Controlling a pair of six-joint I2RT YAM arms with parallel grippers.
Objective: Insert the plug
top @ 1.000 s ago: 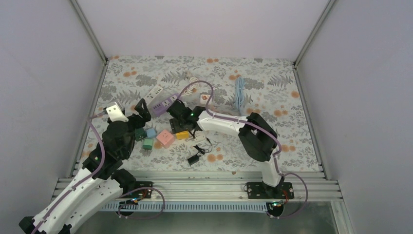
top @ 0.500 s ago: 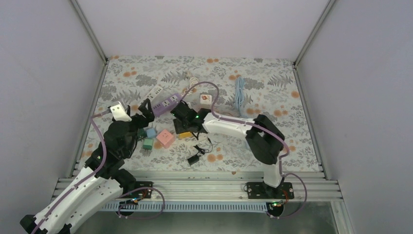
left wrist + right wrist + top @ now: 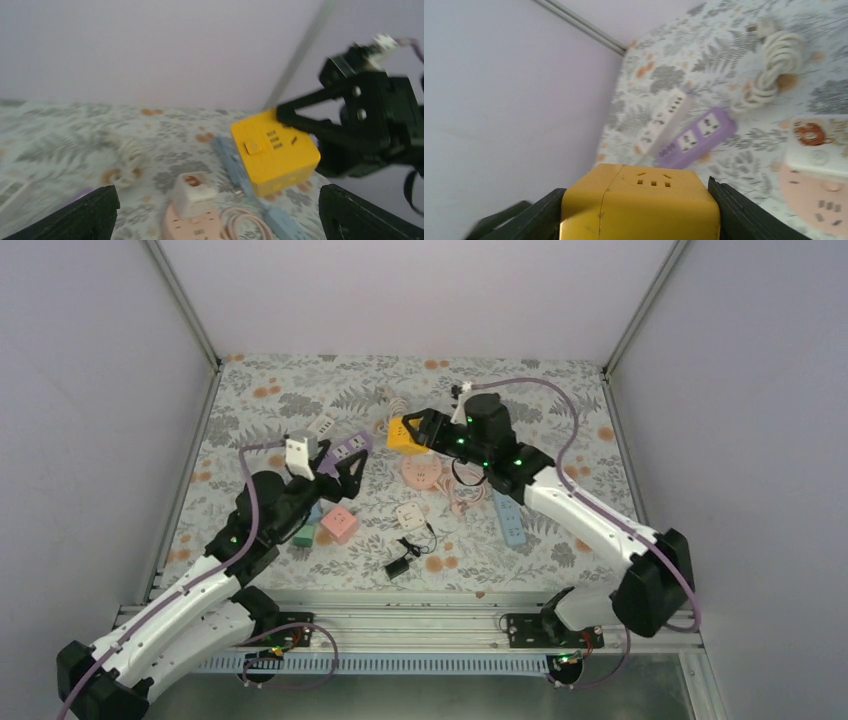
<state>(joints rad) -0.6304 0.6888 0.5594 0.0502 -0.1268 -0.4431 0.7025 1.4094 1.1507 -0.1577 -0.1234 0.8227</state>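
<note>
My right gripper (image 3: 410, 433) is shut on a yellow cube socket (image 3: 404, 433) and holds it above the mat at the back centre. In the right wrist view the cube (image 3: 644, 205) fills the space between both fingers (image 3: 734, 210), socket holes facing up. My left gripper (image 3: 342, 468) is open and empty, left of the cube and facing it. In the left wrist view the cube (image 3: 275, 150) hangs ahead between the wide-apart fingers (image 3: 90, 215). A black plug (image 3: 398, 567) with a thin cable lies near the front edge.
A pink round strip (image 3: 420, 476) with a white cube (image 3: 192, 192) on it, a pink cable (image 3: 465, 495) and a blue strip (image 3: 510, 518) lie mid-mat. Purple strip (image 3: 345, 448), white strip (image 3: 320, 428) and white cord coil (image 3: 390, 405) lie behind. Pink (image 3: 340, 525), green (image 3: 303, 536) and blue cubes (image 3: 312, 512) lie by the left arm.
My right arm has lifted the yellow cube off the mat and swung it back and to the right. My left arm has reached to the right, turning toward the cube.
</note>
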